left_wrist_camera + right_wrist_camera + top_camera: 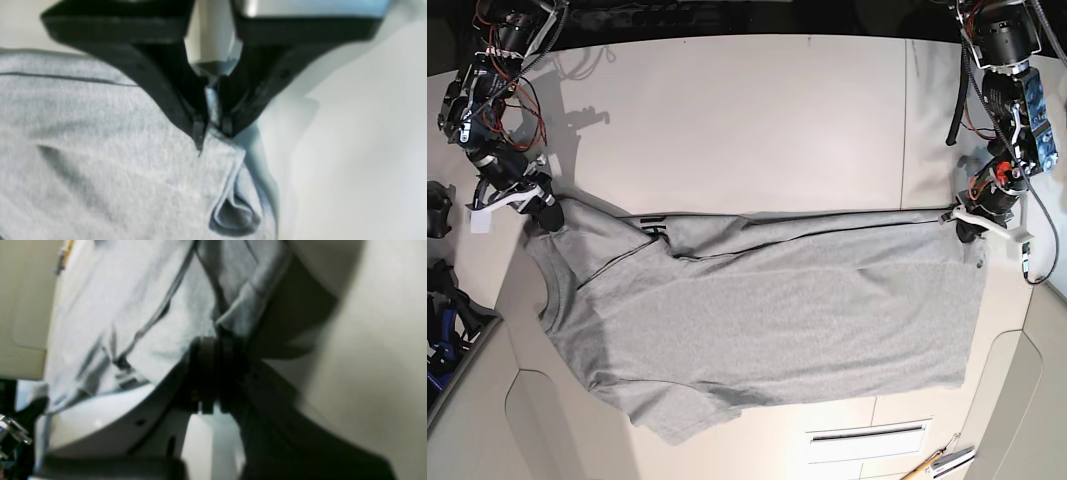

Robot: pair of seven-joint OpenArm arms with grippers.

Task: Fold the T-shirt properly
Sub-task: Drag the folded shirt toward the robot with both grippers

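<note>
Overhead, the T-shirt [767,320] lies spread across a pale desk [757,120], its upper part folded over on itself so that a long straight edge runs from one arm to the other, with a scrap of black lettering [653,226] showing near the fold. At that view's right end, the left gripper [968,224] sits at the far corner of the folded edge; seen from its wrist camera, the left gripper [212,128] has its black jaws pressed together on a pinch of grey fabric [100,150], a rolled hem drooping just below the fingertips. At the opposite end, the right gripper [539,212] meets the shirt's shoulder corner beside the ribbed crew neck [549,285]. Its own blurred wrist view shows the right gripper [211,351] with dark jaws closed on a bunched fold of the same cloth [133,306], which stretches away from it in taut creases. One short sleeve [677,415] rests flat on the desk at the near edge, close to a slot in the surface [867,434] and a pencil [932,464].
</note>
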